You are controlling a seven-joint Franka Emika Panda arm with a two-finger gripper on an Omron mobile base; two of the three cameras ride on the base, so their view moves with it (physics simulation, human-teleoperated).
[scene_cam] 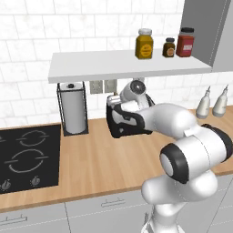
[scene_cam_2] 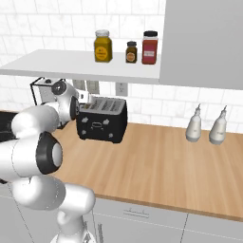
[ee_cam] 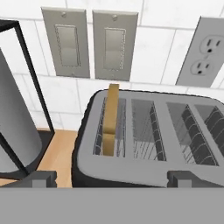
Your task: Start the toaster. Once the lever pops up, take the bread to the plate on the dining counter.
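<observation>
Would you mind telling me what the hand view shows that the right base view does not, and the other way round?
The hand view alone shows the bread standing in the leftmost slot of the toaster, and the open gripper low before it.

The right base view alone shows the toaster's front with its white marks, three jars on the shelf, and two pale bottles on the wood counter.

Both show the black toaster, its top slots, the wall outlet and the white-tiled wall.
</observation>
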